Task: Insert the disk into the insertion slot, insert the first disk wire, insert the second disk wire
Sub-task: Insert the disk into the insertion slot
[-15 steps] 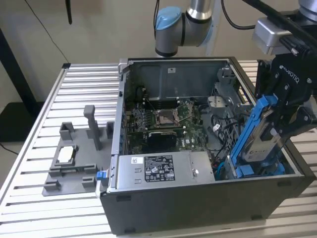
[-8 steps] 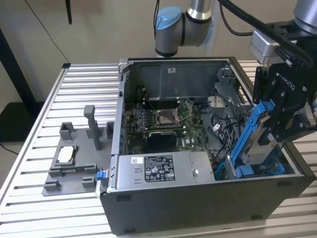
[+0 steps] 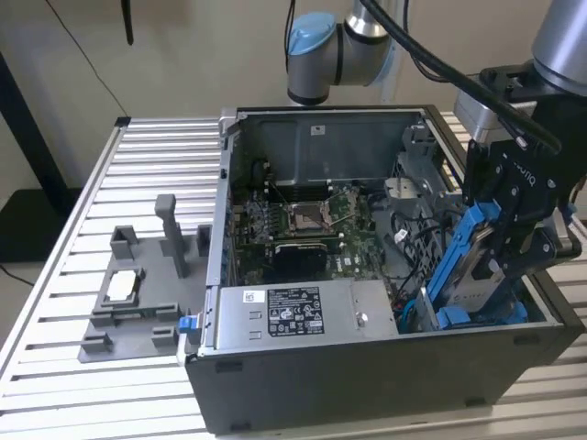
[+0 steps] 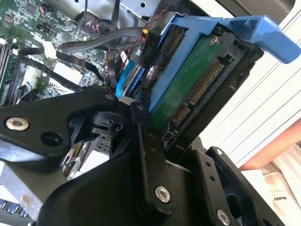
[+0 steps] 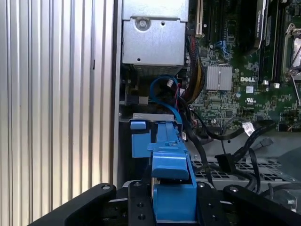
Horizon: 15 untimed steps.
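Toward the exterior view's left, a grey fixture (image 3: 138,293) sits on the slatted desk (image 3: 156,156). Just beside it stands the open case (image 3: 367,380), with the power supply (image 3: 284,316) along its near wall and the motherboard (image 3: 307,220) behind. At the case's end on the exterior view's right, the end effector (image 3: 509,243) is clamped on the disk (image 3: 468,266), fingers (image 5: 141,207) pressing its blue carrier from both sides. The disk stands tilted, its lower end down in the case's near corner at the slot (image 3: 481,316), not lying flat in it. Loose cables (image 4: 89,45) lie just beside it.
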Available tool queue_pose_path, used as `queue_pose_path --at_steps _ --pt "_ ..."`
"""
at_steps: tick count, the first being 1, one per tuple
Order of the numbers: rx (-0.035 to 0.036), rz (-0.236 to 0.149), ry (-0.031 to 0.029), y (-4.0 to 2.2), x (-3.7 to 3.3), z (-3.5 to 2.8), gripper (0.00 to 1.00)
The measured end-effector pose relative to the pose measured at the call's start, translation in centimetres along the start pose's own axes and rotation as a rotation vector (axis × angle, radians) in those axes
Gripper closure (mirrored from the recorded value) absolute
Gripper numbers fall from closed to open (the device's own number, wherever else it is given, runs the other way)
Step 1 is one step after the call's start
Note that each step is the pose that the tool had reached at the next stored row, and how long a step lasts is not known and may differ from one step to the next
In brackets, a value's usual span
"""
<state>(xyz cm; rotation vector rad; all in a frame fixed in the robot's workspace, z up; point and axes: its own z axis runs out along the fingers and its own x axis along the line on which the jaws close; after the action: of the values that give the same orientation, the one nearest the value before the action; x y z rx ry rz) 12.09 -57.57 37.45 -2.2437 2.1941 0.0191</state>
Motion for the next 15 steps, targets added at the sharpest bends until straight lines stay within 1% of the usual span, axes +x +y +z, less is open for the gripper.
queue_pose_path --at_steps 4,5,6,7,11,15 --pt "0.0001 0.0 0.0 -0.01 0.0 0.06 0.66" --pt "0.0 0.0 -0.0001 0.0 0.0 0.07 0.6" --pt "0.0 0.0 -0.0001 0.0 0.0 0.06 0.6" --pt "0.0 0.0 -0.0005 0.0 0.0 0.05 0.53" --pt "0.0 0.0 -0.0011 0.0 -0.01 0.03 0.53" --pt "0.0003 0.0 -0.0063 0.01 -0.01 0.02 0.51"
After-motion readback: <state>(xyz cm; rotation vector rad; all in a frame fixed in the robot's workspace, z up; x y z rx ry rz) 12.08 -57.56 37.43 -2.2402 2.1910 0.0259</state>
